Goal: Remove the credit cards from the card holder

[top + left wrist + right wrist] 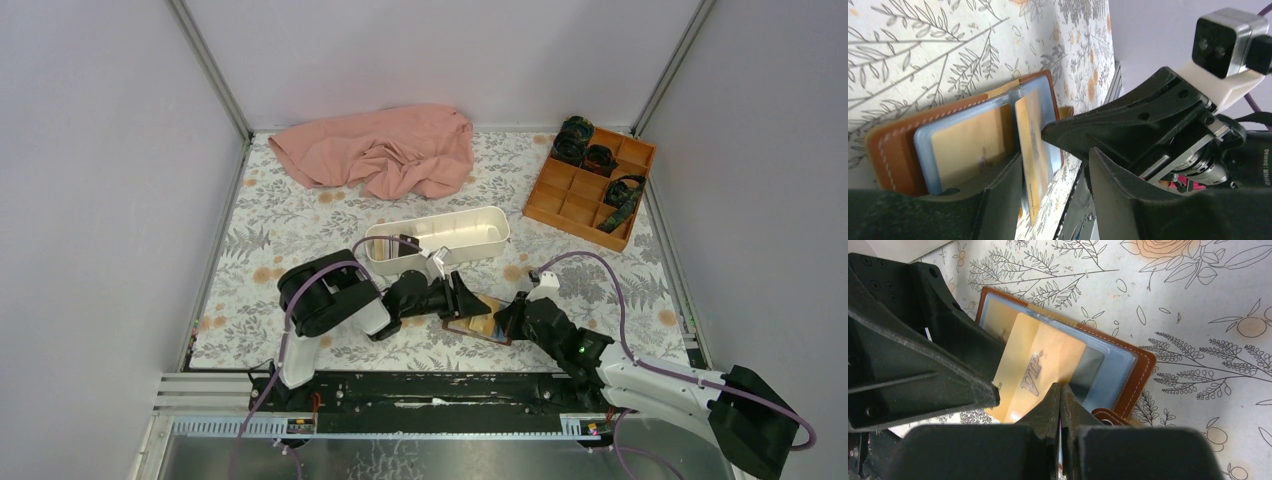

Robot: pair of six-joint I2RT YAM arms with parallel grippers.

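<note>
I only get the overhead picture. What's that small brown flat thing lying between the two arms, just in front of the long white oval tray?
Observer: An open brown leather card holder; a yellow-orange plastic card sticks partly out of its clear sleeves.
Operator: Is the left claw squeezing that card?
Observer: No. The left gripper has its fingers apart, with the card standing between them.
Operator: And the right claw?
Observer: The right gripper is shut, with its tips meeting at the card's lower edge.

The floral-print table [290, 235] bears a crumpled pink cloth [385, 150] at twelve o'clock, a white oval plastic tray [470, 236] at centre, an orange compartmented box [578, 198] at two and a brown leather card holder [480, 327] at six.
</note>
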